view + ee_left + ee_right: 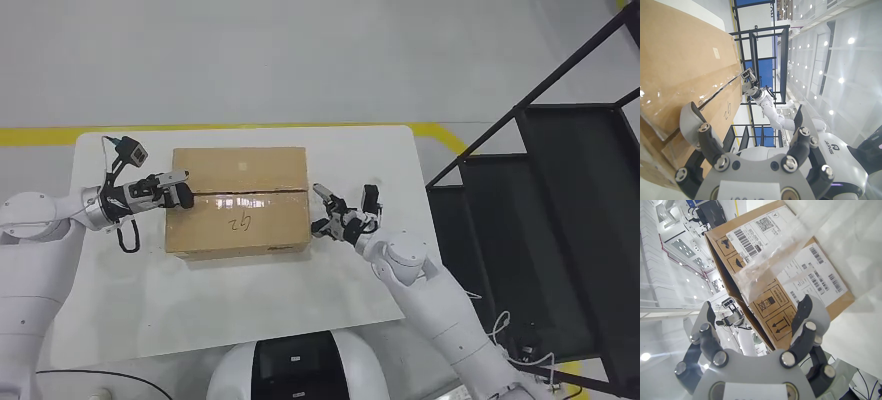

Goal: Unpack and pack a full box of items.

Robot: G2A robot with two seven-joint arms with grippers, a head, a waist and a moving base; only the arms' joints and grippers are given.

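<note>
— Well, one brown cardboard box (238,203), rectangular, flaps down, lying flat on white table (250,290).
— Seam?
— Covered with glossy clear tape (768,262), crinkled. Two white paper labels (819,272) on one end face.
— Grippers?
— Two. Left gripper (186,192) at one end, fingers spread, clasping nothing; right gripper (322,210) at opposite end, likewise spread.

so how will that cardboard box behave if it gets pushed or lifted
The box is wide, low and flat on the table, so it will likely slide rather than tip. Its taped seam looks parted, so the top may give under pressure.
</note>
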